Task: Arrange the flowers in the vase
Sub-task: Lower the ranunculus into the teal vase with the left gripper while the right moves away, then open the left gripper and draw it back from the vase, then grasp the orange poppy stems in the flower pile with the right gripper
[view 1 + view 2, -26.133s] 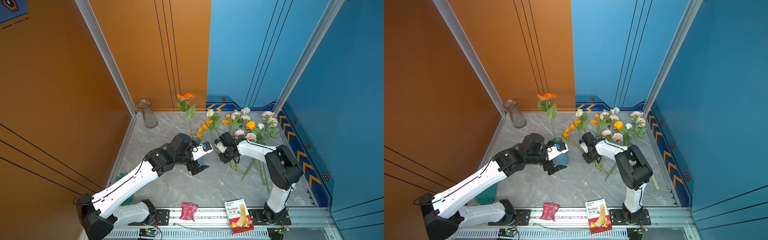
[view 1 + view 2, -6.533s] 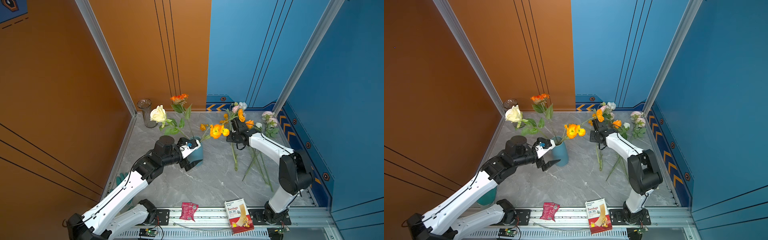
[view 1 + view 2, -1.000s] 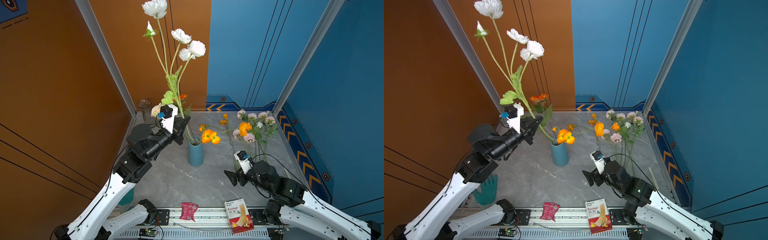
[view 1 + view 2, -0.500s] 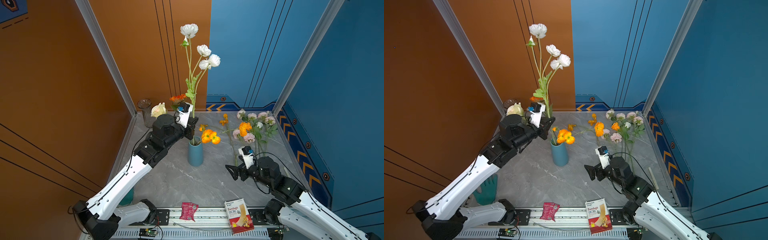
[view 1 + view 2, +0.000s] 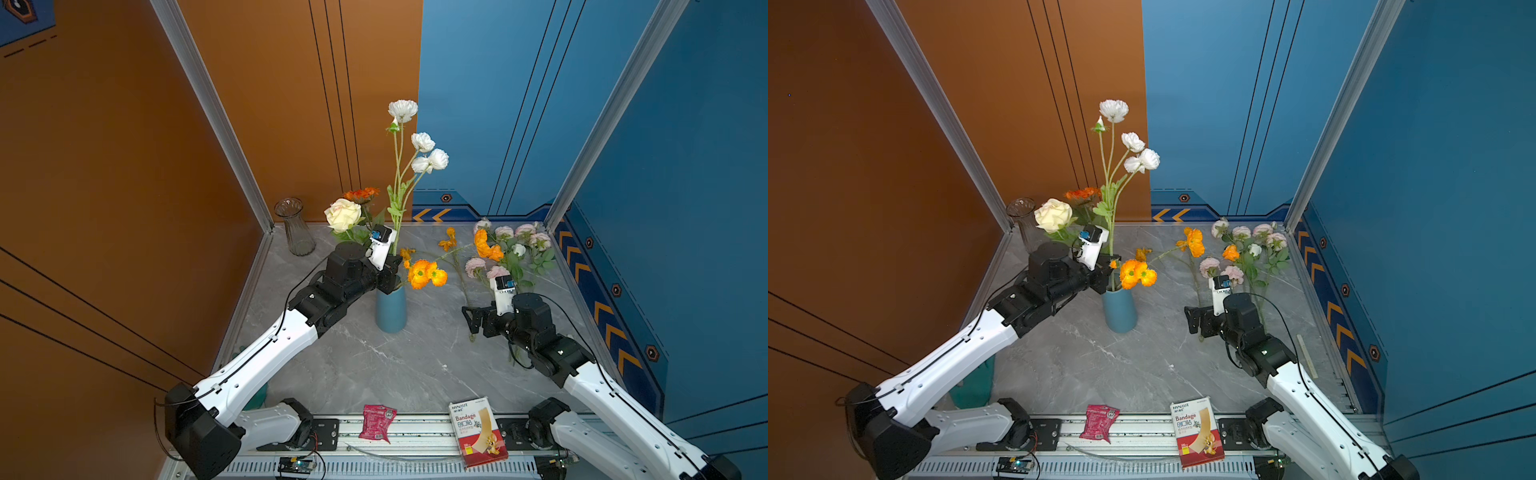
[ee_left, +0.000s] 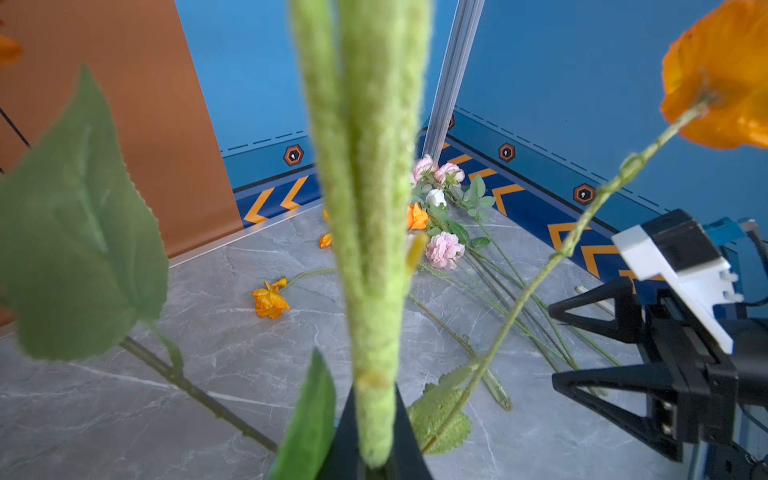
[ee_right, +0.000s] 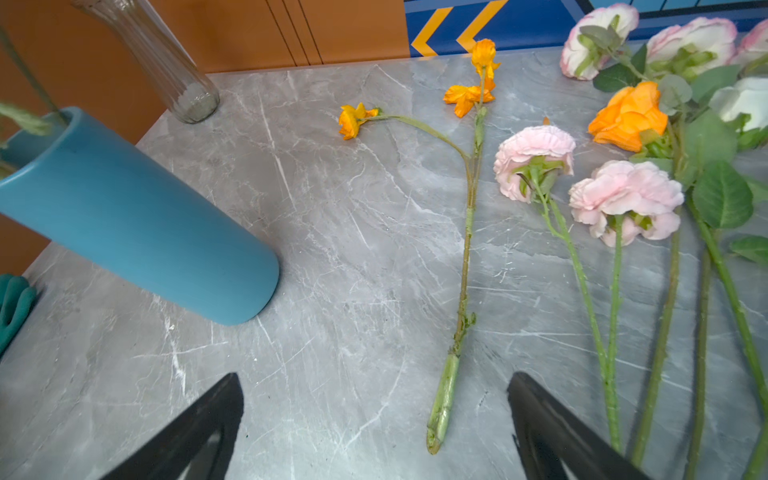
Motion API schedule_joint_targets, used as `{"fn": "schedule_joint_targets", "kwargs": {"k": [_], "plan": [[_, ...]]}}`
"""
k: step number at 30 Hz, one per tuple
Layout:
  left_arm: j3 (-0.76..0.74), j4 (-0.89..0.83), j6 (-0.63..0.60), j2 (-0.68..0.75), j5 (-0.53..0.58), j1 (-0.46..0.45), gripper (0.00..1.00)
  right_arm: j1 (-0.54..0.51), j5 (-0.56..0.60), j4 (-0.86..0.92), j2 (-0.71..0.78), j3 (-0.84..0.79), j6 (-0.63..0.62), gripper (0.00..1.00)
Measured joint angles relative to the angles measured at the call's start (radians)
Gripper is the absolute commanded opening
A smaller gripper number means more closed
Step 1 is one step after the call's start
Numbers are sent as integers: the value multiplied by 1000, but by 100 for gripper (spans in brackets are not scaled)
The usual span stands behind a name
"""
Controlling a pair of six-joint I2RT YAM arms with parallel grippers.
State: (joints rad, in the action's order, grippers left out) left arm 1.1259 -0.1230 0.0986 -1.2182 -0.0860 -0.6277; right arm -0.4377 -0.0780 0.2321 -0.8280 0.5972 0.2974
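The blue vase [image 5: 390, 309] [image 5: 1120, 309] [image 7: 137, 232] stands mid-table and holds orange poppies [image 5: 426, 274], a cream rose [image 5: 343, 214] and an orange bloom [image 5: 360, 194]. Right at its mouth, my left gripper [image 5: 392, 270] [image 5: 1108, 270] [image 6: 376, 415] is shut on the upright stem [image 6: 374, 208] of the white flowers [image 5: 424, 153] [image 5: 1133, 153]. The stem's lower end is hidden. More flowers [image 5: 507, 253] [image 7: 623, 199] lie at the back right. My right gripper [image 5: 471, 320] [image 7: 374, 376] [image 6: 552, 344] hangs open over an orange flower's stem end [image 7: 442, 399], holding nothing.
An empty glass vase [image 5: 297, 226] [image 7: 166, 62] stands in the back left corner. A bandage box [image 5: 478, 432] and a pink packet [image 5: 376, 422] lie on the front rail. A teal glove [image 5: 973, 386] lies beside the table's left edge. Walls close three sides.
My left arm swung the white flowers from high on the left down and right, upright over the blue vase. My right gripper edged back toward the loose flowers, still open.
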Motion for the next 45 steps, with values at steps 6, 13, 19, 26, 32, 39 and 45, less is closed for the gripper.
{"fn": "schedule_joint_targets", "kwargs": {"k": [6, 13, 19, 26, 32, 39, 45], "plan": [[-22, 16, -4, -8, -5, -2, 28, 58, -35, -34, 4, -18, 26, 100], [-48, 26, -11, 11, -18, -4, 43, 102, -61, -35, 19, -39, 45, 100], [-58, 22, -32, 81, -20, -21, 55, 147, -60, -35, 15, -40, 71, 100], [-57, -45, -89, 185, -27, -56, 69, 185, -60, -34, -32, -40, 88, 98], [-49, -173, -141, 253, -46, -87, 81, 197, -60, -38, -141, -40, 95, 88], [-61, -306, -180, 427, -40, -93, 96, 213, -69, -125, -395, -7, 66, 68], [-113, -381, -180, 504, -41, -92, 98, 252, -148, -205, -747, 182, 29, 55]]}}
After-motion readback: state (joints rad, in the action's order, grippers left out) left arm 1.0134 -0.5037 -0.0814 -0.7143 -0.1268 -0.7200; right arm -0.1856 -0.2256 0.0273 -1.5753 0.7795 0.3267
